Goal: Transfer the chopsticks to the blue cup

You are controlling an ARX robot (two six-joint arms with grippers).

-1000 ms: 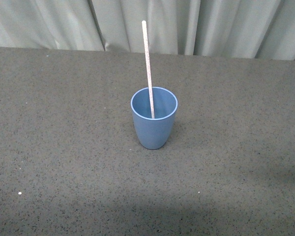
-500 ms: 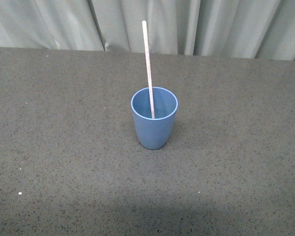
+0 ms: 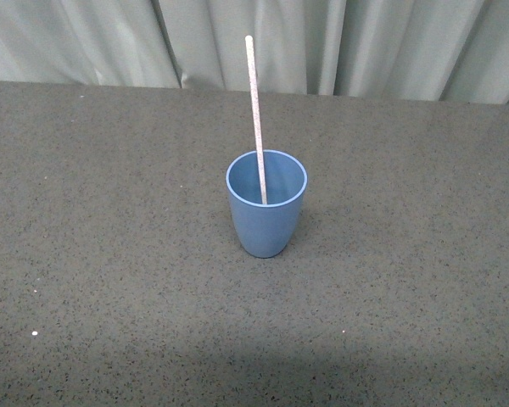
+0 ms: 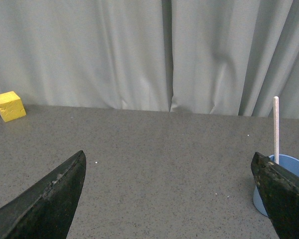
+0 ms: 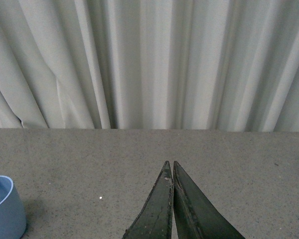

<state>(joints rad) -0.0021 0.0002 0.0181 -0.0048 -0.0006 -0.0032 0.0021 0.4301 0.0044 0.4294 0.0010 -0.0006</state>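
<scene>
Grey table point(image 3: 110, 254): chopstick stands in blue cup point(image 3: 265, 216), mid-table. Left claw point(image 4: 169, 199) spread wide, right claw point(image 5: 171, 172) pressed closed, both empty.

I can't read any words, numbers, brands or signs in my three views. The cup point(image 3: 265, 212) is plain blue with nothing printed on it. The stick point(image 3: 255, 119) has tiny specks along it, but they are too small for me to tell if they are letters. The yellow block point(image 4: 9, 105) in my left wrist view has bare sides. The table point(image 3: 110, 254) and the curtain point(image 5: 149, 64) carry no writing either.
</scene>
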